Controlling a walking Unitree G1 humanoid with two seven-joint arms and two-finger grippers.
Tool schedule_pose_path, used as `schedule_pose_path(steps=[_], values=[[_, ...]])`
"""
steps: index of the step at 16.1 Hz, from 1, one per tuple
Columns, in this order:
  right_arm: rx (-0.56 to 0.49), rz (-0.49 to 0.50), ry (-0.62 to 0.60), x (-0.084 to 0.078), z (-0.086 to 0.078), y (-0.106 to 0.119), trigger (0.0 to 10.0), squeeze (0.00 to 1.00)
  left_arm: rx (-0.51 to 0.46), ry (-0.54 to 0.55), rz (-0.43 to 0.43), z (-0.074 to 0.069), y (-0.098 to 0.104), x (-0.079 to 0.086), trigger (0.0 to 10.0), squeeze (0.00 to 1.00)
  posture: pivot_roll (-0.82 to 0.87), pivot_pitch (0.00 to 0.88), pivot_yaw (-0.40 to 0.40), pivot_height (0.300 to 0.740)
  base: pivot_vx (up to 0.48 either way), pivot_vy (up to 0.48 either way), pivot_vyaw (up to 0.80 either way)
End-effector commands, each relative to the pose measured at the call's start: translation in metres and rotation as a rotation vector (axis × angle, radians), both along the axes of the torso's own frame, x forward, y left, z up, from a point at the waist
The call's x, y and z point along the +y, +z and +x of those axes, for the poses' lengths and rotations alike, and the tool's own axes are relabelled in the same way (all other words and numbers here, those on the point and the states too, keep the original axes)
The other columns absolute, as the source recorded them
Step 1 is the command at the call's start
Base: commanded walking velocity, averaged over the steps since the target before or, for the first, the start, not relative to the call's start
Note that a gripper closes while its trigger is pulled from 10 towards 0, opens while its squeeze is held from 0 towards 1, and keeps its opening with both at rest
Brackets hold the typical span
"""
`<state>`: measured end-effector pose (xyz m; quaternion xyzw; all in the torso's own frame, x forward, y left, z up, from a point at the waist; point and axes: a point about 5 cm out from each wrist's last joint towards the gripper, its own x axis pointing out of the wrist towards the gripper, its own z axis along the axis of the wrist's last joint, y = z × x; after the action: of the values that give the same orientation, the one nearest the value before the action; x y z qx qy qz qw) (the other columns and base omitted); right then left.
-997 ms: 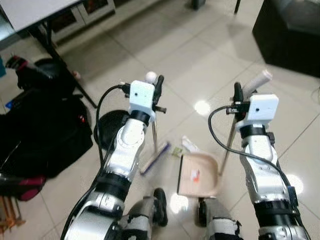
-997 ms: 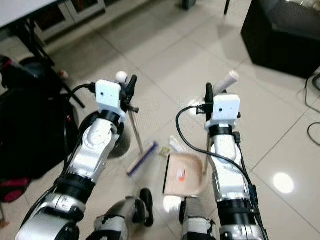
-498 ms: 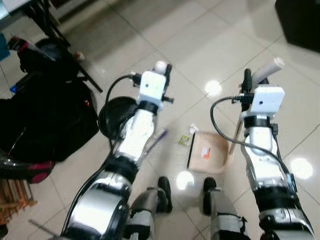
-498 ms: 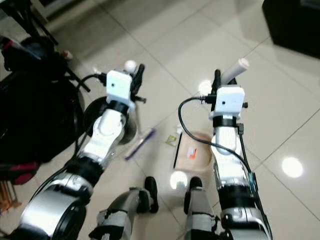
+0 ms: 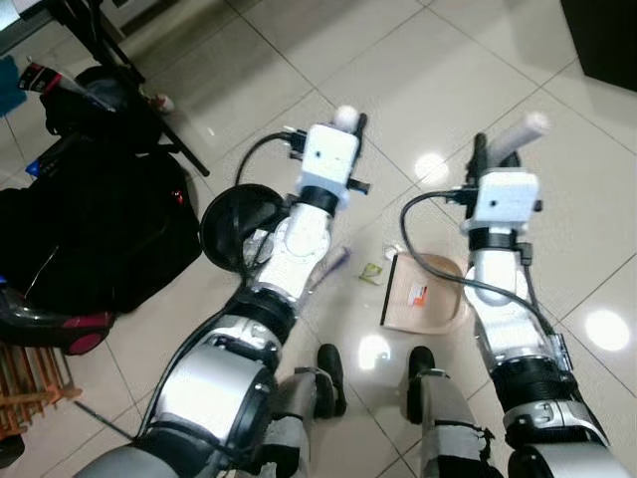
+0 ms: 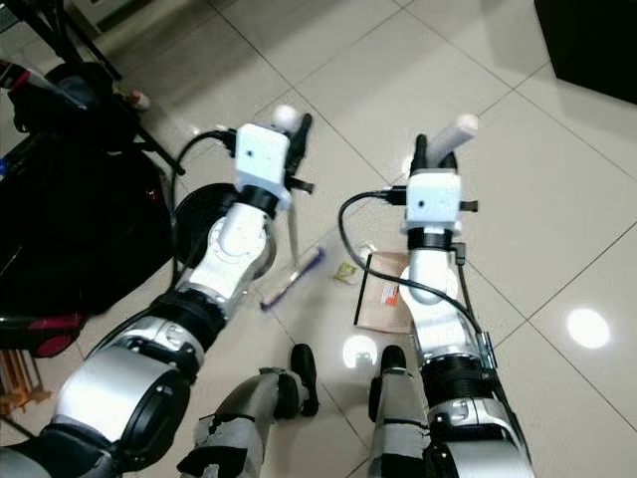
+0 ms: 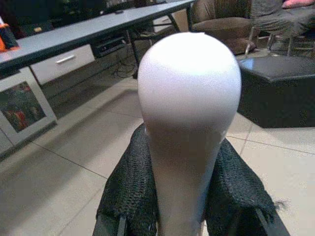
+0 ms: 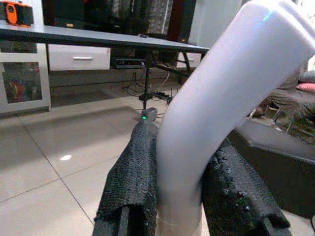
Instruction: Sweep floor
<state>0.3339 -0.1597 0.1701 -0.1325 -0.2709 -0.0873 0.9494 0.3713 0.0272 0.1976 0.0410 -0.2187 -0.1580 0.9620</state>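
The left hand [image 7: 182, 216] is closed around the white rounded top of the broom handle [image 7: 189, 98], and the purple broom head [image 6: 294, 278] lies on the tiled floor [image 6: 418, 90] below it. The right hand [image 8: 179, 206] is closed on the curved white dustpan handle [image 8: 221, 98]. The beige dustpan [image 5: 426, 304] sits on the floor below this hand, near a small wrapper [image 5: 371, 271].

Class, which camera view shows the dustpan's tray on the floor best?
The left eye view: the dustpan tray lies open below the right gripper. The right eye view shows it partly behind the arm; the right wrist view shows its white handle.
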Motion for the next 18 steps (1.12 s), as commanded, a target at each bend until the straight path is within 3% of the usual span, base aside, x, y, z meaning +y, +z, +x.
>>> schedule_pose_path(steps=[1,4,7,12,15,17,18], values=[[0.082,-0.015,0.019,0.008,-0.003,-0.021,10.0,0.0,0.021,0.01,-0.058,0.001,0.0,0.0,10.0,0.0,0.01,0.44,0.214,0.74,0.0,0.0,0.0],[0.108,-0.02,0.035,0.014,-0.005,-0.028,10.0,0.0,0.05,-0.074,-0.21,0.003,0.02,-0.018,10.0,0.0,0.01,0.43,0.211,0.74,0.0,0.0,0.0],[0.117,-0.02,0.031,0.013,-0.005,-0.031,10.0,0.0,0.043,-0.185,-0.293,0.002,0.033,-0.026,10.0,0.0,0.01,0.408,0.205,0.74,0.0,0.0,0.0],[0.115,0.01,0.028,0.006,0.002,-0.025,10.0,0.0,-0.033,-0.342,-0.428,-0.001,0.054,-0.014,10.0,0.0,0.0,0.347,0.178,0.74,0.0,0.0,0.0],[0.111,0.041,0.024,0.002,0.005,-0.022,10.0,0.0,-0.098,-0.359,-0.387,-0.003,0.061,-0.001,10.0,0.0,0.0,0.303,0.156,0.74,0.0,0.0,0.0],[0.097,0.087,-0.004,-0.007,0.003,-0.018,10.0,0.0,-0.142,-0.345,-0.286,-0.006,0.063,0.02,10.0,0.0,-0.01,0.254,0.146,0.74,0.0,0.0,0.0],[0.081,0.128,-0.031,-0.017,-0.002,-0.016,10.0,0.0,-0.156,-0.332,-0.252,-0.014,0.063,0.038,10.0,0.0,-0.03,0.222,0.139,0.74,0.0,0.0,0.0]])
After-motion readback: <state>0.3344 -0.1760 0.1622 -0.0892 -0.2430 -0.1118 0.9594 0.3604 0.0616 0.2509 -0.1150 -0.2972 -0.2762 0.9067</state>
